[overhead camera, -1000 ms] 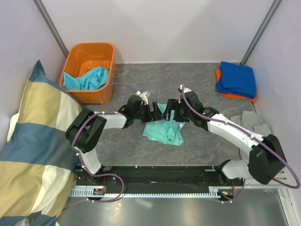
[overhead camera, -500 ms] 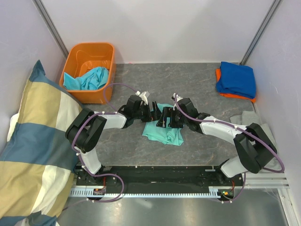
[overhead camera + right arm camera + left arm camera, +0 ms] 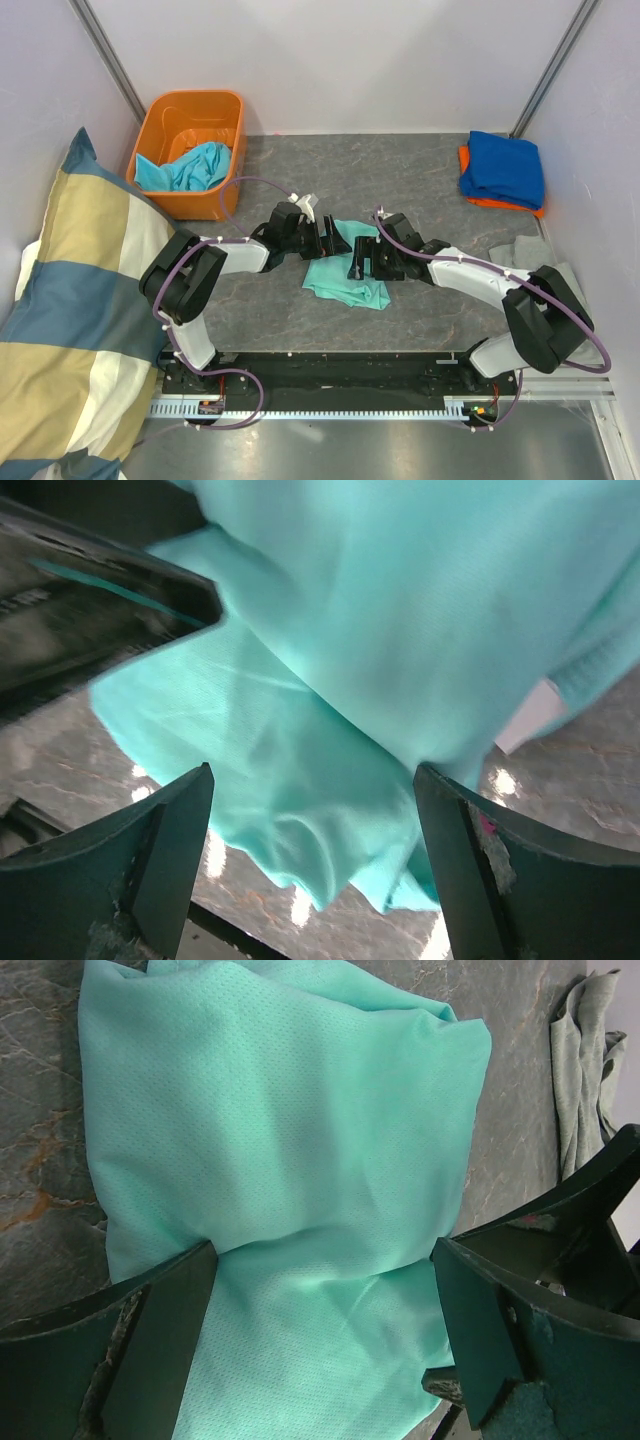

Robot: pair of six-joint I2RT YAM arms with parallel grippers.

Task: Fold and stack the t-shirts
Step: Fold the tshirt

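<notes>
Orange bin (image 3: 180,204) back-L, pillow (image 3: 70,300) L edge, folded shirt stack (image 3: 503,168) back-R; tabletop (image 3: 350,170) btwn them open.

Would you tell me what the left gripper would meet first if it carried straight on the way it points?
The mint shirt: it fills the gap between the open fingers of the left gripper, likely close ahead, though depth is unclear.
</notes>
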